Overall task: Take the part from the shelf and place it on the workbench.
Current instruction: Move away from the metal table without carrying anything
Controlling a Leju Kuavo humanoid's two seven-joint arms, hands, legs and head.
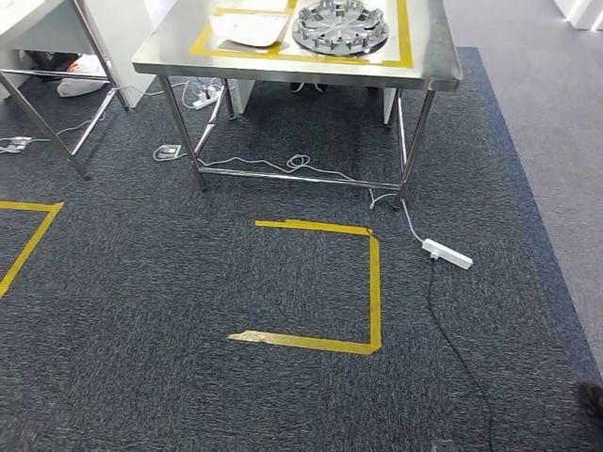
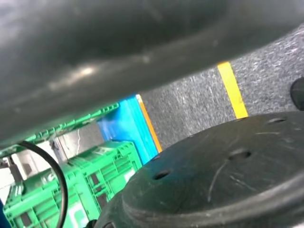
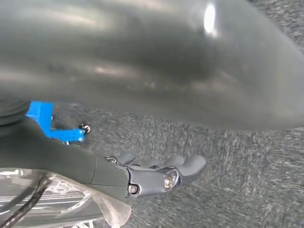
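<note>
part: a round grey slotted metal disc (image 1: pixel 340 25) lay on the steel table (image 1: pixel 285 64), inside the yellow tape outline
handling: we judged it stiff, heavy and slick; best gripped at the rim
right hand (image 3: pixel 157 173): fingers stretched together, holding nothing
left hand: we could not tell
writing: we could read none

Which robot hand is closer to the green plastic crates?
Left, probably: the green plastic crates lie just beyond the left wrist camera. The right hand hangs over grey carpet.
</note>
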